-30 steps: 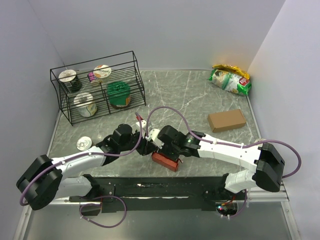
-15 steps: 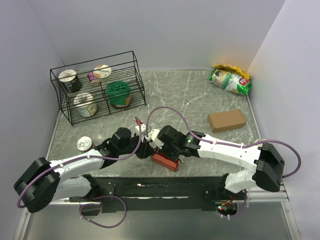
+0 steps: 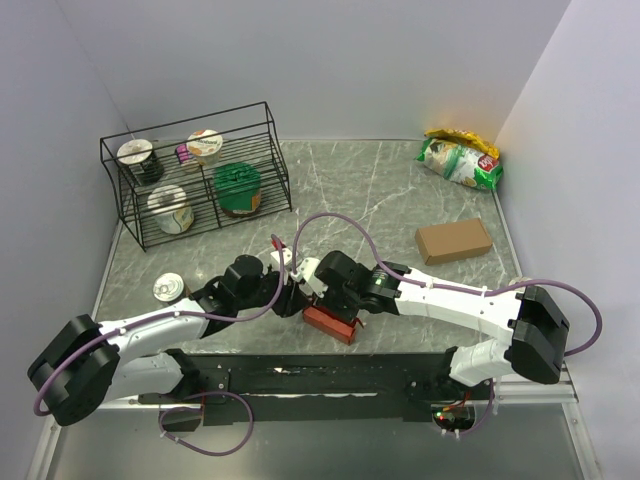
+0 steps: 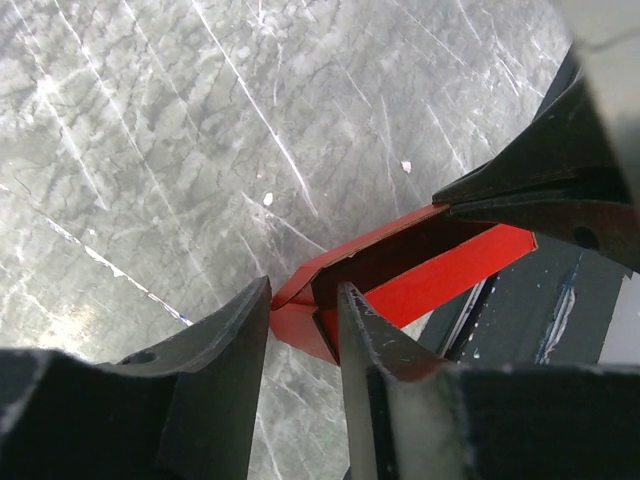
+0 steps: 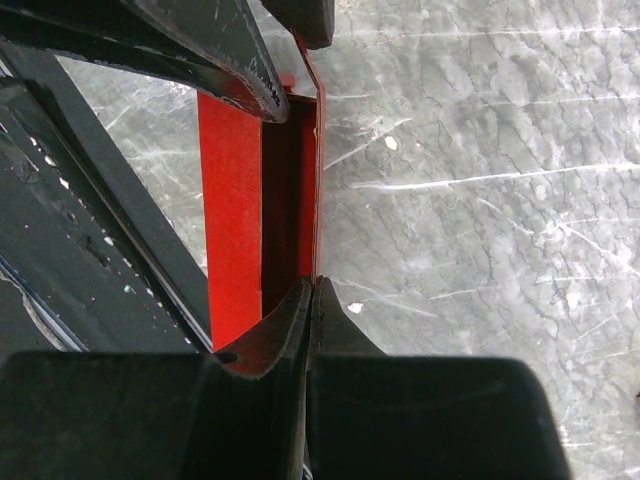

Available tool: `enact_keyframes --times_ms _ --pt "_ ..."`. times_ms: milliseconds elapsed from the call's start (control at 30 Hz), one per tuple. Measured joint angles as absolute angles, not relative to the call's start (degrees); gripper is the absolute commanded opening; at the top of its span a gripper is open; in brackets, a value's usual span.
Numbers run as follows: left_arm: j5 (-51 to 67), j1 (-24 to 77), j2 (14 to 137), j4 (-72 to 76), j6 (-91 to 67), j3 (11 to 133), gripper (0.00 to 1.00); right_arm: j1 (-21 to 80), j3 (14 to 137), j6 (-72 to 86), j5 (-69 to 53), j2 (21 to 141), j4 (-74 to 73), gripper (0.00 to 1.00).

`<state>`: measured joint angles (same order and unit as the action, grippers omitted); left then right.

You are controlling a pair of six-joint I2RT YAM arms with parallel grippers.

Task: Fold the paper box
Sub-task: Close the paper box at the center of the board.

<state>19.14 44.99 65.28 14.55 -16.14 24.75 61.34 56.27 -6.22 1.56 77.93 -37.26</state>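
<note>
The red paper box point(image 3: 336, 325) lies partly folded at the table's near edge, its walls raised around a dark hollow point(image 5: 285, 190). My right gripper point(image 5: 311, 290) is shut on the thin top edge of one long wall; in the top view it point(image 3: 323, 297) sits over the box's right part. My left gripper point(image 4: 305, 292) stands at the box's end corner point(image 4: 300, 325). Its jaws are parted, one finger to either side of the end flap, with a gap showing. In the top view the left gripper point(image 3: 291, 298) is just left of the box.
A black wire rack point(image 3: 195, 175) holding cups stands at the back left. A small tub point(image 3: 168, 288) sits near the left arm. A brown cardboard box point(image 3: 453, 241) and a snack bag point(image 3: 460, 160) lie at the right. A black rail point(image 3: 330, 375) runs just in front of the red box.
The left jaws have parted a little at the box's end, and the left arm has shifted slightly towards the box. The right gripper and the box have stayed put.
</note>
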Motion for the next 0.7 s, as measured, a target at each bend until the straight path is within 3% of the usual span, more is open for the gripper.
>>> enact_keyframes --times_ms 433,700 --pt "18.3 44.9 66.3 14.7 -14.2 26.0 0.42 61.3 56.2 -6.1 1.3 77.9 -37.2 0.00" --pt "18.6 45.0 66.4 14.7 -12.7 26.3 0.33 61.2 56.2 -5.6 1.0 77.9 -36.9 0.00"
